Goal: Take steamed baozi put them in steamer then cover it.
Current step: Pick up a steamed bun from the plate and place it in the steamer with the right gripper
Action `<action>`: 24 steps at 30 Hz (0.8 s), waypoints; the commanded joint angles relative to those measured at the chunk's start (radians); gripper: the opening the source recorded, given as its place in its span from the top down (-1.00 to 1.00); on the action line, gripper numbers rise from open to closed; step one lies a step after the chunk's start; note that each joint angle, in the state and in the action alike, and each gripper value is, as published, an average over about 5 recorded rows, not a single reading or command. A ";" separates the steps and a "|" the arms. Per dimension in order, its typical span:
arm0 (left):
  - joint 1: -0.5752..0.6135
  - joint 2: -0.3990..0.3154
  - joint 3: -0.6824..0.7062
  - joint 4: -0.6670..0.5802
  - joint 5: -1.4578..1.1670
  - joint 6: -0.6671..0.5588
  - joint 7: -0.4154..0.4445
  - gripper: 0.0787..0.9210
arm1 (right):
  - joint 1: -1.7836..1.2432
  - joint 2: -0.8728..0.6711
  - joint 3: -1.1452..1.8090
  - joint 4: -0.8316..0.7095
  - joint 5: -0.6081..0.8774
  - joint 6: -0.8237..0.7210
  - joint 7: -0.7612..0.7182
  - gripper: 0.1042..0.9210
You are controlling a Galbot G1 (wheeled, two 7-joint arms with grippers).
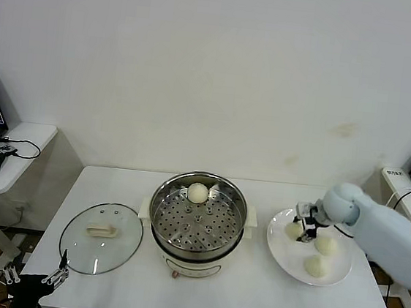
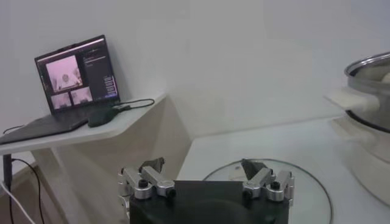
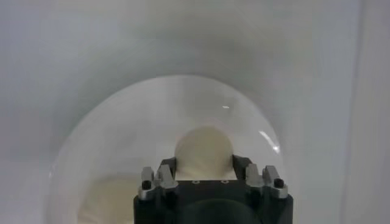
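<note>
One bun (image 1: 198, 192) sits in the steamer (image 1: 194, 250), centre frame; the right gripper (image 1: 302, 230), jaws closed, grips another bun (image 1: 295, 229) on the plate (image 1: 282, 261) at right, two buns left; the lid (image 1: 101, 238) lies lower left beside the idle left gripper (image 1: 37, 277), jaws wide open and empty.

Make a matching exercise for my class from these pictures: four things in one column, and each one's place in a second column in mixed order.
Things:
1. lid
2. lone baozi
3. right gripper
4. left gripper

Places:
A. on the tray inside the steamer
B. low at the table's near left corner
C. flat on the table, left of the steamer
D. over the plate, fingers either side of a baozi

Pairs: 1-C, 2-A, 3-D, 4-B
</note>
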 commanded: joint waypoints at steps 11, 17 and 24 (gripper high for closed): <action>-0.002 0.005 0.009 -0.034 -0.002 0.001 0.000 -0.77 | 0.555 0.202 -0.340 0.309 0.541 -0.285 0.090 -0.24; -0.012 -0.001 0.008 -0.036 0.000 0.002 0.000 -0.77 | 0.528 0.344 -0.392 0.286 0.615 -0.338 0.138 -0.24; -0.018 -0.004 0.001 -0.027 -0.001 0.001 -0.001 -0.77 | 0.434 0.526 -0.409 0.173 0.613 -0.387 0.205 -0.26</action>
